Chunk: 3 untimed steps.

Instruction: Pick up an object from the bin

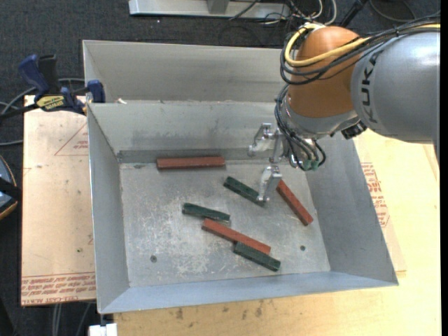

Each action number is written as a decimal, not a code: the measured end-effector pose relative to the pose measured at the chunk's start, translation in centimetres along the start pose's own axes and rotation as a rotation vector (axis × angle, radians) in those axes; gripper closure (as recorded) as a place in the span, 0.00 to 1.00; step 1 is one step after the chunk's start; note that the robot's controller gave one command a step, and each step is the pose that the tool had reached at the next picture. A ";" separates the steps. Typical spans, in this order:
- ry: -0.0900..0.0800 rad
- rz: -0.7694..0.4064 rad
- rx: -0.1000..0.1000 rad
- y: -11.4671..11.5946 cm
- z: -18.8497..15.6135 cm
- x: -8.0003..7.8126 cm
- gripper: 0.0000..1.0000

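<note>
The grey bin (105, 187) lies under me. My arm (409, 82), with its orange cover (322, 68), comes in from 3 o'clock. My gripper (257, 176) hangs right of the bin's middle, jaws apart. The lower fingertip (264, 196) is at the right end of the short dark green bar (241, 189). I cannot tell whether it touches the bar or is just above it.

Round me lie three red-brown bars. The longest (190, 162) is against the back wall at 9 o'clock, well apart. A slanted one (294, 203) is just beside me at 4 o'clock. A third (236, 236) lies at 7 o'clock. A second green bar (205, 212) touches the third's upper end, and a third green bar (257, 256) sits at its lower end at 6 o'clock.

The bin floor (161, 243) is scuffed bare metal. Dark carpet (42, 19) and cables (308, 2) lie beyond the rim at 12 o'clock.
</note>
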<state>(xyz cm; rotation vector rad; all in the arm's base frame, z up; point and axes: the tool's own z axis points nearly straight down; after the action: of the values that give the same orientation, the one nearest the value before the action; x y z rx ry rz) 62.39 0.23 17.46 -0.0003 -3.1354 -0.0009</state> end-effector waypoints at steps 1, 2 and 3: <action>-0.008 0.000 0.000 0.0 -0.5 -0.2 0.00; -0.008 -0.051 0.000 -0.2 9.2 -1.0 1.00; -0.008 -0.051 0.000 -0.2 9.2 -1.0 1.00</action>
<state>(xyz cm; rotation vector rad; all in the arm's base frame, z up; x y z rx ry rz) 63.30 0.01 8.22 0.0796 -3.1426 -0.0016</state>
